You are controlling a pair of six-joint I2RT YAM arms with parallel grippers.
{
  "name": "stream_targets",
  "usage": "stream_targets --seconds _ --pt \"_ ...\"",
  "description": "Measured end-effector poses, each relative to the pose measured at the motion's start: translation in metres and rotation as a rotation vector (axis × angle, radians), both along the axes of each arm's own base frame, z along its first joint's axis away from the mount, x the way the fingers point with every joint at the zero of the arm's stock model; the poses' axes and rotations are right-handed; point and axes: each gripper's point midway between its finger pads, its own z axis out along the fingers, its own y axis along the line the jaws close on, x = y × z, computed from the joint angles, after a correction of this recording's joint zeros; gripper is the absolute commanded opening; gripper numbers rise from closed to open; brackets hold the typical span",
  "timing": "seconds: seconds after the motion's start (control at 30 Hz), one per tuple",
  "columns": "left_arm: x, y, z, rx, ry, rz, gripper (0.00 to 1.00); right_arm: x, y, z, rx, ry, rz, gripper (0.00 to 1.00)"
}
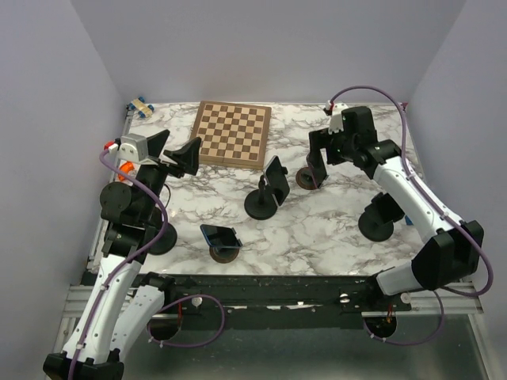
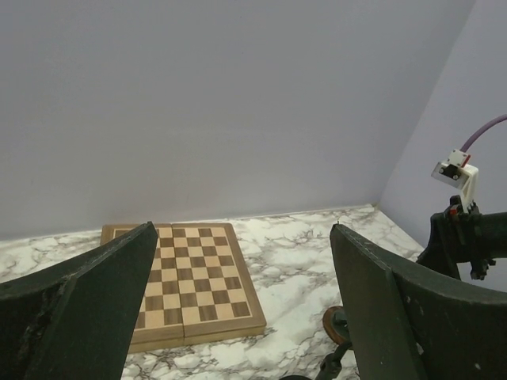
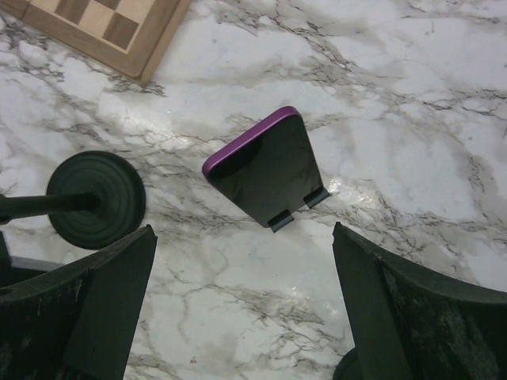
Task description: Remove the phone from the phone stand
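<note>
Right wrist view: with right gripper (image 3: 243, 257) and left gripper (image 2: 242, 229) both gaping wide and empty, centre over the purple-edged phone (image 3: 261, 166), propped tilted on seemingly the two hooks of the phone stand (image 1: 261, 206), pinch its long edges, then lift clear without toppling it.

Plain lilac walls (image 1: 277, 47), white marble table (image 1: 317, 229)

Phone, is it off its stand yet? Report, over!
Left fingers open, right fingers open, both empty. Phone on its stand, untouched. Nothing between right fingers and phone.
</note>
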Motion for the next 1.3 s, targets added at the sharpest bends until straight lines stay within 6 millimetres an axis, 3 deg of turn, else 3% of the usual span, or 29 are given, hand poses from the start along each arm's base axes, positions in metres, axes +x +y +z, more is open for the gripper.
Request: stream_targets --seconds 0.17,0.33,0.53,0.73,1.3 --pt "0.001 -0.001 -0.001 -0.002 0.006 -0.003 0.98 0.012 -0.006 -0.025 -0.083 0.027 0.019 1.0" --pt "0.002 -0.002 -0.003 -0.009 0.014 -0.01 0.99 0.017 0.005 -0.047 -0.096 0.039 0.113 1.0" --pt "0.003 -0.004 -0.004 -0.014 0.022 -0.021 0.99 0.028 0.012 -0.051 -0.059 0.001 0.159 1.0" --pt "0.002 -0.006 -0.004 -0.018 0.025 -0.034 0.99 0.046 -0.003 -0.061 0.002 0.005 0.152 1.0" --pt "0.005 -0.013 -0.006 -0.03 0.035 -0.068 0.99 0.051 0.011 -0.081 0.101 -0.029 0.267 1.0"
